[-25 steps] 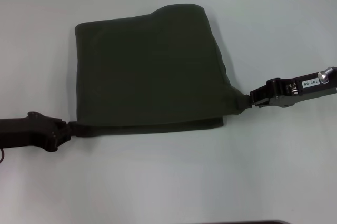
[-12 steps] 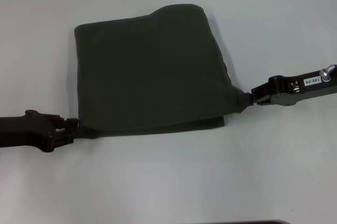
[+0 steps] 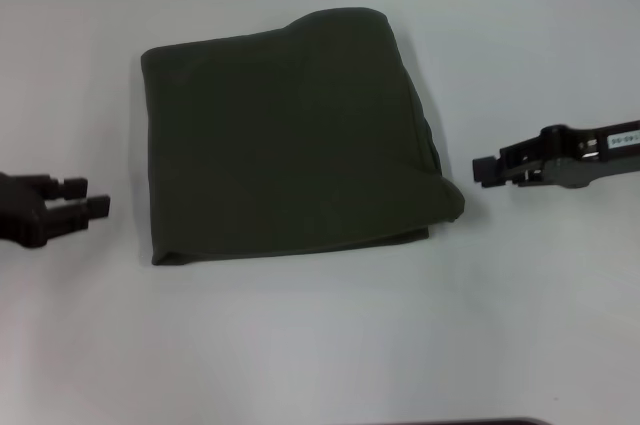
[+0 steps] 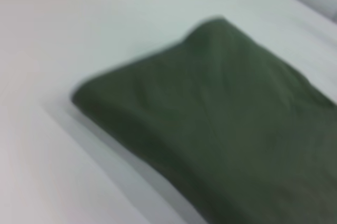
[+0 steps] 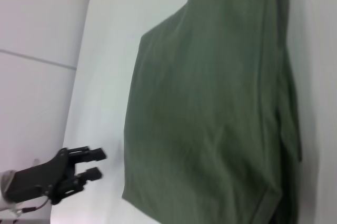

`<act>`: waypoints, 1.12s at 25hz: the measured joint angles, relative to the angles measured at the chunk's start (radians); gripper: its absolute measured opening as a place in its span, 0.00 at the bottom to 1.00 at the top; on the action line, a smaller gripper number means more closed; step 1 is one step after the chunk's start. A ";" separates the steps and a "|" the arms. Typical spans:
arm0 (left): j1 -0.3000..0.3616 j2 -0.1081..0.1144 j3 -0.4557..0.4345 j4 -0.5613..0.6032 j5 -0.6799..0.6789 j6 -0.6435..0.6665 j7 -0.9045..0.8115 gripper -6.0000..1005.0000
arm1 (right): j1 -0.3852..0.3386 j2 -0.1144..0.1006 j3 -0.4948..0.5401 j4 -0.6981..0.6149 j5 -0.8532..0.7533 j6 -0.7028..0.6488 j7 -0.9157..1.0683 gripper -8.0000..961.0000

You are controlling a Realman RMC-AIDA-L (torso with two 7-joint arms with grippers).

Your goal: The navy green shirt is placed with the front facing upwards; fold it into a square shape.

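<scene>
The navy green shirt [image 3: 290,135] lies folded into a rough square on the white table [image 3: 320,345], plain side up with no lettering showing. It also shows in the left wrist view [image 4: 226,124] and the right wrist view [image 5: 210,108]. My left gripper [image 3: 88,196] hovers open just left of the shirt's near left corner, holding nothing; it shows far off in the right wrist view [image 5: 96,163]. My right gripper [image 3: 482,171] sits open a short gap to the right of the shirt's near right corner, touching no cloth.
Bare white tabletop surrounds the shirt on all sides. A thin dark strip [image 3: 460,422] shows at the very front edge of the head view.
Both grippers have let go of the shirt's near corners and pulled outward, the left one to the left, the right one to the right. The near edge of the shirt has settled flat.
</scene>
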 joint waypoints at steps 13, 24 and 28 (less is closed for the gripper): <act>-0.074 0.008 -0.023 -0.033 -0.066 0.100 -0.158 0.42 | 0.049 -0.012 0.017 -0.015 0.003 -0.002 0.001 0.24; -0.156 0.044 -0.026 -0.052 -0.148 0.146 -0.531 0.43 | 0.047 -0.014 0.025 -0.176 0.286 0.004 -0.237 0.30; -0.185 0.076 -0.026 -0.070 -0.202 0.154 -0.649 0.42 | 0.052 -0.021 0.027 -0.286 0.291 0.003 -0.221 0.48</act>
